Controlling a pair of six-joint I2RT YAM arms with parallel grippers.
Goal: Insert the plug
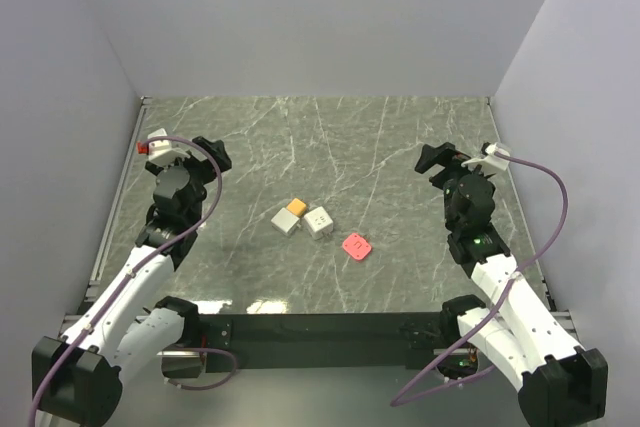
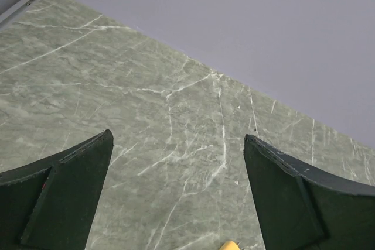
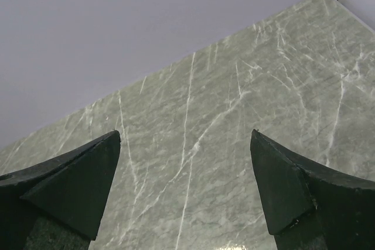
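In the top view a grey cube with an orange block against its far right side lies at the table's middle, touching a white socket cube [image 1: 319, 221] with small slots on its face. A flat pink plug piece [image 1: 357, 246] lies a little to their right and nearer. My left gripper [image 1: 212, 154] is open and empty at the left, well away from them. My right gripper [image 1: 437, 160] is open and empty at the right. In the left wrist view only a tip of the orange part [image 2: 229, 245] shows at the bottom edge, between the dark fingers [image 2: 64, 185].
The green marble table [image 1: 330, 137] is bounded by grey walls on three sides, with a metal rail [image 1: 118, 197] along its left edge. A black bar [image 1: 320, 327] with the arm bases runs along the near edge.
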